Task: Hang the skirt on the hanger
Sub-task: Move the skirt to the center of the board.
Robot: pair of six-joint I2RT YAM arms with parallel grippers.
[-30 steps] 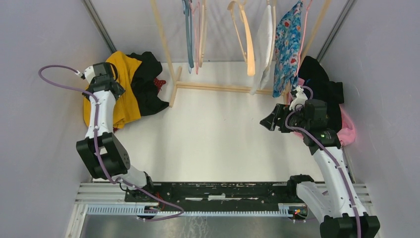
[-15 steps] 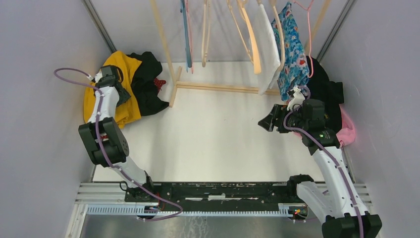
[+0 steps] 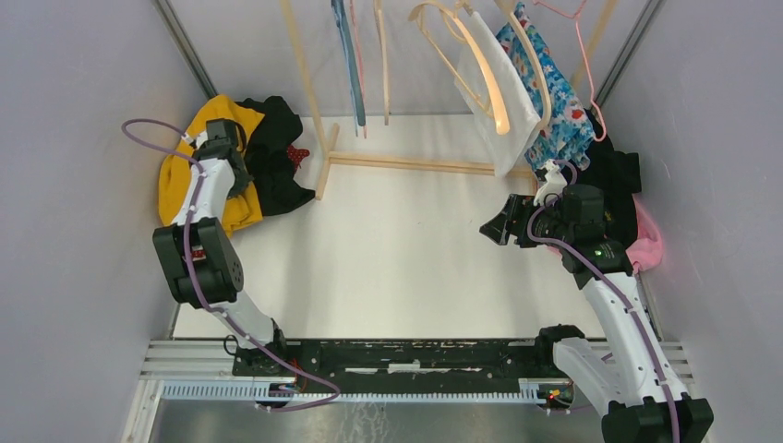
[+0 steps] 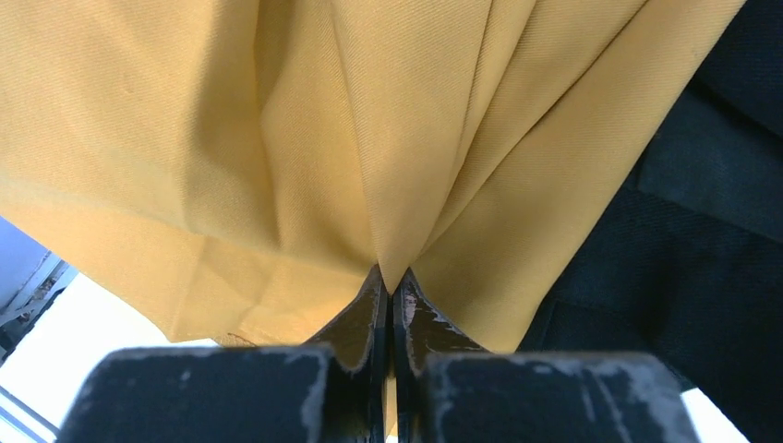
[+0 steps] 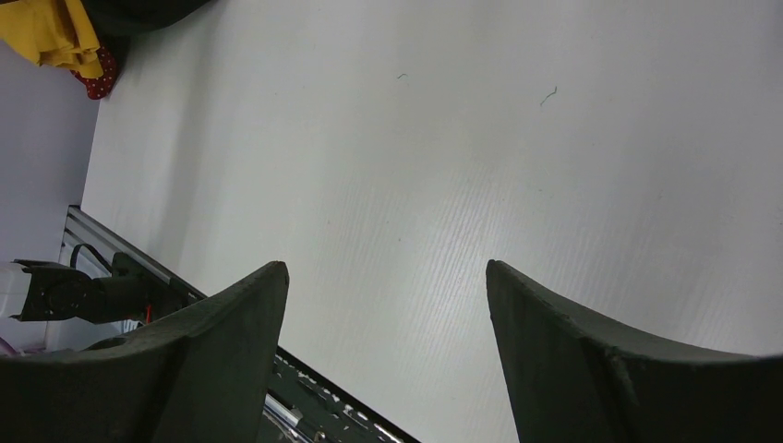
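Yellow skirt [image 3: 187, 175]: crumpled in the far-L corner of the table [image 3: 397, 258], part under the L arm. L wrist cam shows its cloth [image 4: 277, 138] drawn into folds that run to one pinch point.
L gripper [image 4: 389, 286]: clenched, fingertips pressed together w/ a ridge of yellow skirt caught between them. It sits over the heap's middle, next to the black cloth.
R gripper [image 5: 383, 272]: released, jaws wide apart, nothing between. It hangs over bare table near the R edge and points toward the middle.
Black garment [image 3: 277, 161]: touching the skirt's R side and partly overlapping it; fills the R side of the L wrist view [image 4: 683, 231].
Red dotted cloth [image 3: 296, 152]: small bit poking out from under the black garment.
Wooden rack [image 3: 415, 164]: stands along the far edge, base bar on the table.
Hangers: blue hanger [image 3: 349, 65] and wooden hanger [image 3: 494, 88] bare; pink wire hanger [image 3: 591, 83] at far R.
White garment [image 3: 513, 148]: hung on the rack, tilted.
Floral garment [image 3: 565, 115]: hung just R of the white one.
R-edge pile: black clothes [image 3: 620, 171] w/ pink cloth [image 3: 646, 245] beside, behind the R arm.
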